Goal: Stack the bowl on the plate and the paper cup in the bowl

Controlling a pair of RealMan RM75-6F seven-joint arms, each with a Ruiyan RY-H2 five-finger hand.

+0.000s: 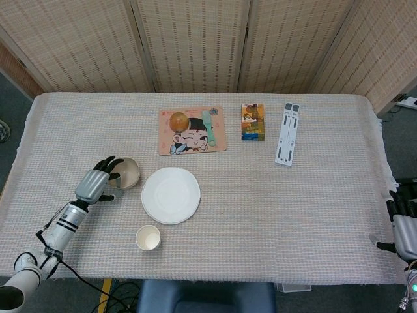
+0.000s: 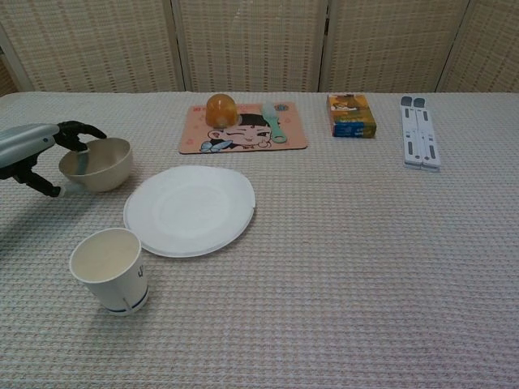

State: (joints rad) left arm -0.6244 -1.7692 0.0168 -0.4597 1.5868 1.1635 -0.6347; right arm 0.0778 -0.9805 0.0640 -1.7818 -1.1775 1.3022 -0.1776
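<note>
Bowl (image 2: 95, 164) first: it sits at the left side of the table (image 1: 293, 215), and the left hand (image 1: 98, 182) holds it by the rim, dark fingers (image 2: 75, 131) hooked over the edge. It looks a little tipped. The hold is only on one edge, so I think the bowl could slip out or tip over on the way across.

Next to it, just to the right, is the white plate (image 2: 189, 209), where the bowl should go. If the bowl bumps the plate's edge, the plate could slide.

Near the front edge stands the paper cup (image 2: 109, 268). It is light, so a passing arm could knock it down.

Far at the right edge is the right hand (image 1: 405, 229), holding nothing; I cannot tell how its fingers lie.
</note>
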